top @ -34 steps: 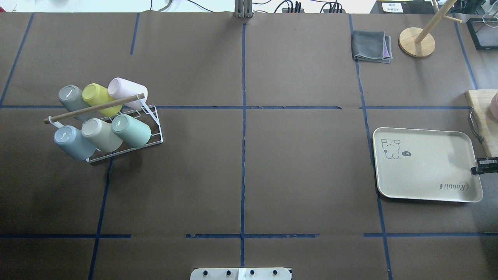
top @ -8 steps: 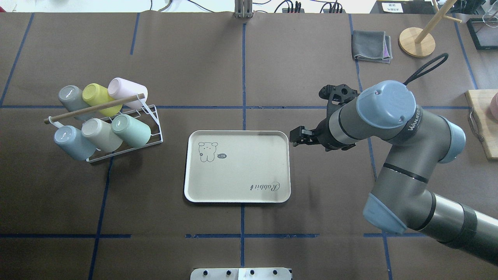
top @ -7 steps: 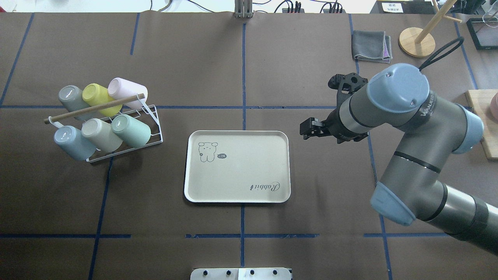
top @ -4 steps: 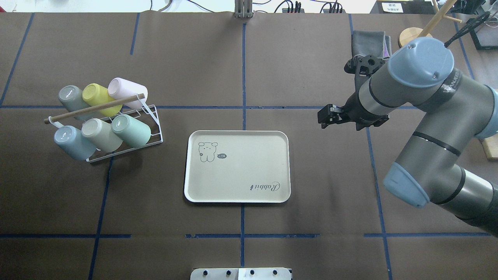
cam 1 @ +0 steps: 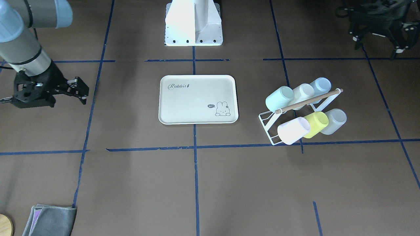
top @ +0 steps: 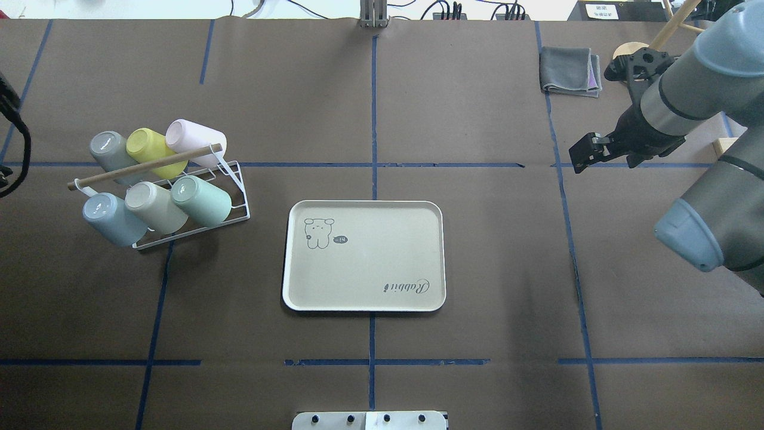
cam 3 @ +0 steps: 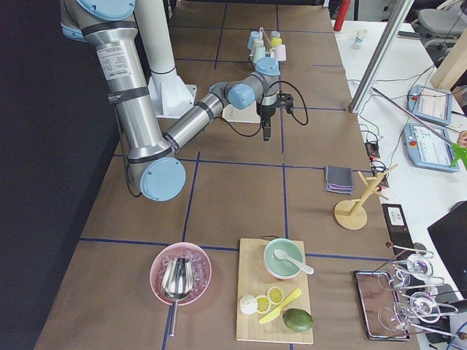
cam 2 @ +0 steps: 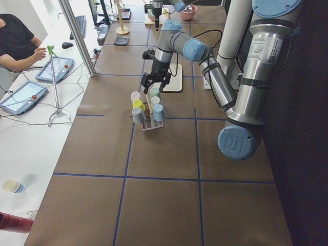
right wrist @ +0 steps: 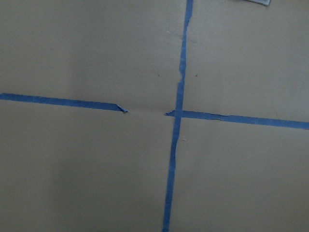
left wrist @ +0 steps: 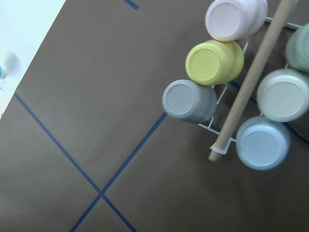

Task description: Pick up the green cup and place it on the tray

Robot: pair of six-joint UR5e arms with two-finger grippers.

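The green cup (top: 203,200) lies mouth-down on a white wire rack (top: 240,197) at the table's left, at the rack's near-right end. It also shows in the front view (cam 1: 279,98). The cream tray (top: 364,280) lies flat at the table's middle, with nothing on it. My right gripper (top: 578,156) hangs open and holds nothing, well to the right of the tray. It also shows in the front view (cam 1: 83,93). My left gripper (cam 1: 377,42) hovers high, out beyond the rack's left end, with its fingers spread. Its wrist view looks down on the cup bottoms.
The rack also holds a yellow-green cup (top: 149,149), a pale blue cup (top: 110,218), and pink, grey and beige cups under a wooden bar (top: 143,167). A folded grey cloth (top: 570,70) and a wooden stand (top: 638,60) sit at the far right.
The tray went from the table's right side to its middle. My right arm then let go and drew back to the right. My left arm's cable has come in at the left edge.
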